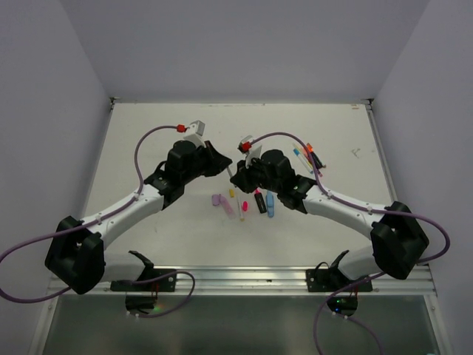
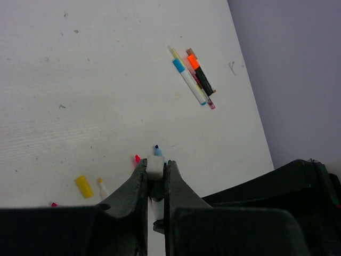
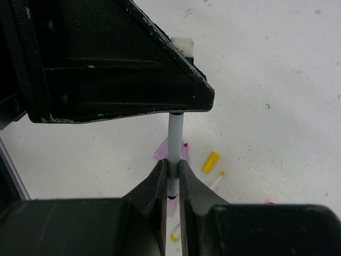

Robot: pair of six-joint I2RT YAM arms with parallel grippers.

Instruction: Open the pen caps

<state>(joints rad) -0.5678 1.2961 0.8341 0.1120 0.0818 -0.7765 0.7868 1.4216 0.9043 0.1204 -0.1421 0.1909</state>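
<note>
White table [image 1: 162, 140]: my left hand [image 2: 155, 166] and right hand [image 3: 171, 168] both pinch one thin pen [image 3: 176, 133]; an off-axis pull risks slipping.

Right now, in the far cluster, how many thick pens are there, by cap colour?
Blue-capped white pen: 1
Orange-capped black pen: 1
Total: 2
Thin pens beside them overlap; I cannot count those.

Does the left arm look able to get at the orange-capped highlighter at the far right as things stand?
Probably not. The left fingers are shut on the thin white pen, the right fingers clamp it too, and the right arm lies between the left arm and the orange-capped highlighter.
</note>
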